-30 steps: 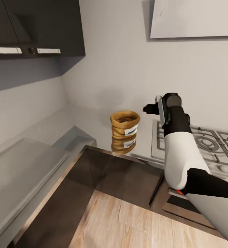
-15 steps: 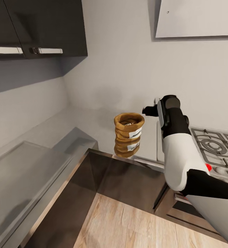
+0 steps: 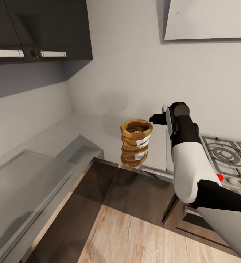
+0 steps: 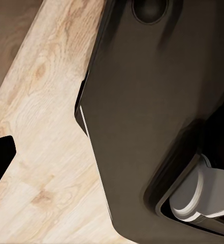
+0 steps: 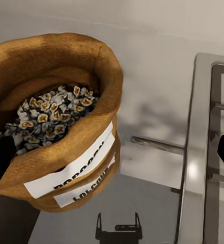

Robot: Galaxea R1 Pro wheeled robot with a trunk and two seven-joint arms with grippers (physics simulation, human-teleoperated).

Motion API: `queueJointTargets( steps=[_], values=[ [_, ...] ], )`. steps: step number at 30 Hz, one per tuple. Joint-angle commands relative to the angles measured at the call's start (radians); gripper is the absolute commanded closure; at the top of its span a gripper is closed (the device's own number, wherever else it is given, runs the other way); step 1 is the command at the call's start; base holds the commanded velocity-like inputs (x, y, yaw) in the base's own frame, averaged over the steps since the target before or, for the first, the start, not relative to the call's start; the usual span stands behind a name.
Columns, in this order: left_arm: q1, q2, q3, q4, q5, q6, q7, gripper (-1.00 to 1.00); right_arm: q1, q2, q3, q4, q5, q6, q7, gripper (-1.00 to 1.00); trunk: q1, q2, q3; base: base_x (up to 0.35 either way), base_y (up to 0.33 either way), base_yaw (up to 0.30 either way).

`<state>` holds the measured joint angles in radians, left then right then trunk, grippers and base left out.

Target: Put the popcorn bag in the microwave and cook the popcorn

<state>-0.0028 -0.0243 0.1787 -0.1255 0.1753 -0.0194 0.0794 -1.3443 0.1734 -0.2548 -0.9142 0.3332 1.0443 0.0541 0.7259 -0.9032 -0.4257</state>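
Observation:
The popcorn bag [image 3: 136, 136], a mustard-tan sack with a rolled rim and white label, stands upright on the reflective countertop [image 3: 98, 131] near the corner. Whitish kernels of popcorn [image 5: 51, 117] fill it. My right gripper [image 3: 156, 118] hovers just to the right of the bag's rim, a little above it and apart from it. In the right wrist view the right gripper [image 5: 112, 157] is open, with a dark fingertip at each side edge and the bag between and below them. My left gripper [image 4: 112, 168] hangs low over the wood floor, one fingertip [image 4: 0, 162] showing. The microwave is out of view.
A steel gas hob [image 3: 226, 153] lies right of the bag, under my right arm. Dark upper cabinets [image 3: 43, 29] hang at the upper left and a pale hood [image 3: 208, 18] at the upper right. Dark lower cabinet fronts [image 3: 116, 190] meet the wood floor [image 3: 135, 233].
The camera shifted a second ago, so the whole scene slid slightly right. My right gripper has edged closer to the bag's rim. The bag has not moved.

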Motion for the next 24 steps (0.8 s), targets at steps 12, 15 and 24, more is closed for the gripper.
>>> queueJointTargets(
  steps=[12,15,24],
  values=[
    [0.000,0.000,-0.001,0.000,0.010,-0.002,0.002,-1.00,-0.001,0.001,-0.006,0.011,0.007,0.003,-0.001,-1.00,0.000,-0.001,-0.001,0.000,0.000,0.185],
    [0.000,0.000,-0.001,0.000,0.010,-0.002,0.002,-1.00,-0.001,0.001,-0.006,0.012,0.008,0.003,-0.003,-1.00,0.000,-0.001,-0.001,0.000,0.000,0.054],
    [0.000,0.000,-0.001,0.000,0.010,-0.002,0.002,-1.00,-0.001,0.001,-0.009,0.060,0.014,0.003,-0.093,-1.00,0.000,-0.001,-0.001,0.000,0.000,0.003]
  ],
)
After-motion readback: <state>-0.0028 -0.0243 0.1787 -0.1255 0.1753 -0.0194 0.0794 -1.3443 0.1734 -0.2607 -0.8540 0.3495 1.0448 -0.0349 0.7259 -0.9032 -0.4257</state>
